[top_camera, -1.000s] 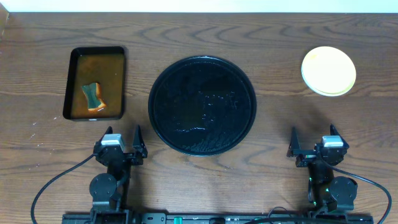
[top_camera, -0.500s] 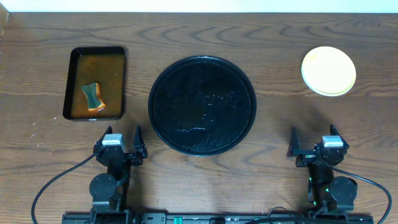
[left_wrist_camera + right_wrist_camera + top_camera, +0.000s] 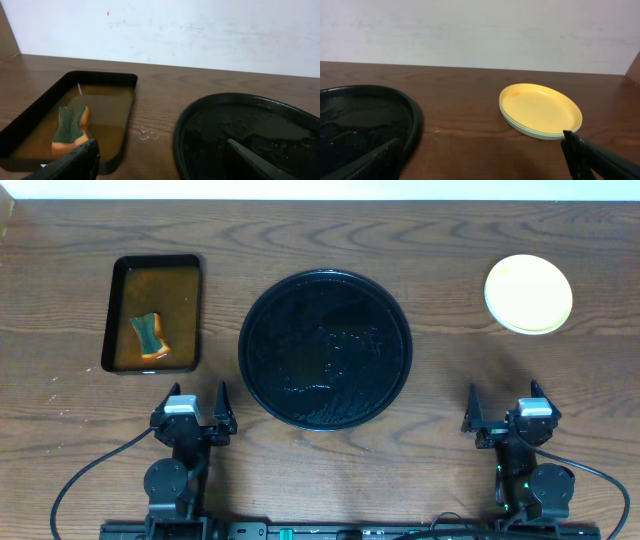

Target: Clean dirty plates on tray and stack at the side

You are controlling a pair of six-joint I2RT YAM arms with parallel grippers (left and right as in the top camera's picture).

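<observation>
**Both arms parked, plates stacked upper right, round tray bare**

Overhead view of a dark wooden table (image 3: 90,410). Nearest, along the bottom edge of the frame, sit the two arms. The left gripper (image 3: 198,394) is at lower left and the right gripper (image 3: 505,394) at lower right. Each has its fingers spread wide with nothing between them, and both point toward the far side of the table. In the left wrist view, the left fingers (image 3: 75,161) sit low at either side of the picture, with only table and trays between them. The right wrist view shows the same: the right fingers (image 3: 596,158) are wide apart and hold nothing.

Just beyond the grippers, in the centre of the frame, lies the tray (image 3: 325,350). It is large, round and glossy black, with wet-looking streaks on its surface.

Farther back, at upper right and well apart from the tray, are the plates (image 3: 528,293), stacked on the bare table. The top one is pale yellow. The right wrist view shows mint rims beneath it and a faint orange mark near its far left rim.

At upper left, left of the tray, a small tray (image 3: 194,300), rectangular and black, holds brown liquid. A green and orange sponge (image 3: 150,335) lies in it.
</observation>
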